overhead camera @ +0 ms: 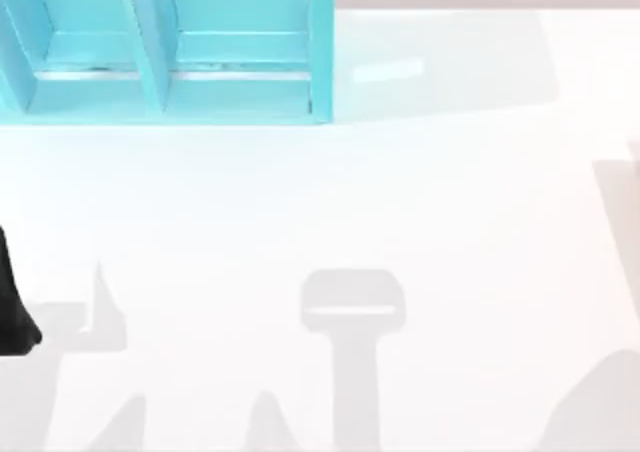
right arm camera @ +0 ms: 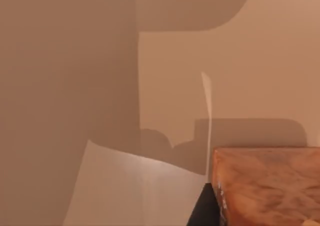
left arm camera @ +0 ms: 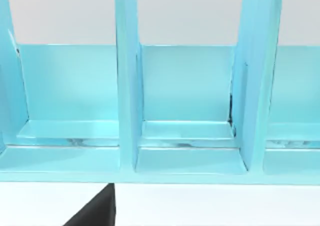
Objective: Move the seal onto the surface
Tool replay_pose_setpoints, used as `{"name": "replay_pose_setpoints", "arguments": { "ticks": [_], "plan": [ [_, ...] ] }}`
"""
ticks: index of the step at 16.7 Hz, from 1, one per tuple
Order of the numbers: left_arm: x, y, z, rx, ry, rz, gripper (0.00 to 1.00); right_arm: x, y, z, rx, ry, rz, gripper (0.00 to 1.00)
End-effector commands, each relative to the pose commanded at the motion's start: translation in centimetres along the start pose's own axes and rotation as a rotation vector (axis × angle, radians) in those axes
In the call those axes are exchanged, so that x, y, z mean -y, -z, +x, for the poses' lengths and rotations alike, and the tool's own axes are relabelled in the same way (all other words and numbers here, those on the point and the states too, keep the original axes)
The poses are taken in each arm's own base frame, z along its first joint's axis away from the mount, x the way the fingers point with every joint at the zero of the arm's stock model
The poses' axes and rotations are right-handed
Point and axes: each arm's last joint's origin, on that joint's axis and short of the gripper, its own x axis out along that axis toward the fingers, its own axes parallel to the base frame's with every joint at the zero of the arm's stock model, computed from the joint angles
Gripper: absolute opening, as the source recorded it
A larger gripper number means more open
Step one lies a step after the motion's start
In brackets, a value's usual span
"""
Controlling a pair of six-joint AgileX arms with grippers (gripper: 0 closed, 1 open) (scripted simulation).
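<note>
Jaws of the right gripper [right arm camera: 205,211] are closed on the seal [right arm camera: 267,186]: in the right wrist view one black finger [right arm camera: 204,212] lies tight against the block's side, and the seal sits close under the camera, above the surface [overhead camera: 450,222]. The seal is a blocky piece with square edges, glossy, and orange-brown with paler marbled streaks across its broad face. Its near vertical edge is a deeper reddish orange, and a few tiny dark marks run down that edge, too small to read as writing. Beyond the seal the surface lies plain and smooth, crossed by soft grey shadows, one of them a rectangular shadow just past the block's top edge. How the jaws of the left gripper [left arm camera: 97,210] stand I cannot tell, since the left wrist view shows just a black wedge of it low over the white tabletop. In the top view the left arm [overhead camera: 12,317] is a dark shape at the table's left edge, near the front. Farther off stands a turquoise shelf unit [overhead camera: 320,52] at the back left of the table, resting on the surface. Upright dividers [left arm camera: 127,86] split it into open compartments. The left wrist camera faces these compartments squarely; their floors and back walls are the same glossy turquoise, with thin dark scuffs along some joints.
</note>
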Motion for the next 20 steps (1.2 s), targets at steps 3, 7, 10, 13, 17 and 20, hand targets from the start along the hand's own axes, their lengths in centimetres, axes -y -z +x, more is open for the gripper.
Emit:
{"name": "replay_pose_setpoints", "arguments": {
  "ticks": [3, 7, 10, 13, 17, 20],
  "plan": [
    [0.0, 0.0, 0.0, 0.000, 0.000, 0.000, 1.00, 0.0, 0.0, 0.0, 0.000, 0.000, 0.000, 0.00],
    [0.0, 0.0, 0.0, 0.000, 0.000, 0.000, 1.00, 0.0, 0.0, -0.1, 0.003, 0.003, 0.003, 0.00],
    [0.0, 0.0, 0.0, 0.000, 0.000, 0.000, 1.00, -1.3, -1.7, -3.4, 0.101, 0.063, 0.002, 0.00],
    [0.0, 0.0, 0.0, 0.000, 0.000, 0.000, 1.00, -4.9, -3.5, -9.7, 0.280, 0.089, -0.015, 0.00],
    [0.0, 0.0, 0.0, 0.000, 0.000, 0.000, 1.00, -10.0, -3.2, -13.4, 0.293, -0.003, -0.054, 0.00],
    [0.0, 0.0, 0.0, 0.000, 0.000, 0.000, 1.00, -12.3, -2.8, -13.4, 0.169, -0.042, -0.042, 0.00]
  ]
}}
